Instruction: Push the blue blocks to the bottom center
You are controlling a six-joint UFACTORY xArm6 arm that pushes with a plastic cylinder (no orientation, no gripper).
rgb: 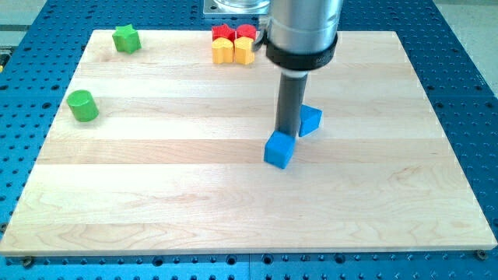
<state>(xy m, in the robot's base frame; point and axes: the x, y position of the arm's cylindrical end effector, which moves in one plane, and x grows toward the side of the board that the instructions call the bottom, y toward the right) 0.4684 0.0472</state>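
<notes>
A blue cube (278,149) lies near the middle of the wooden board (156,202). A second blue block (311,120), wedge-like in shape, lies just up and to the right of it, partly hidden by the rod. My tip (287,134) stands between the two, touching or nearly touching the cube's upper edge and just left of the second block.
A green star-like block (126,38) lies at the top left and a green cylinder (82,106) at the left. Two red blocks (234,32) and two yellow blocks (233,51) cluster at the top centre, beside the arm's grey body (303,31).
</notes>
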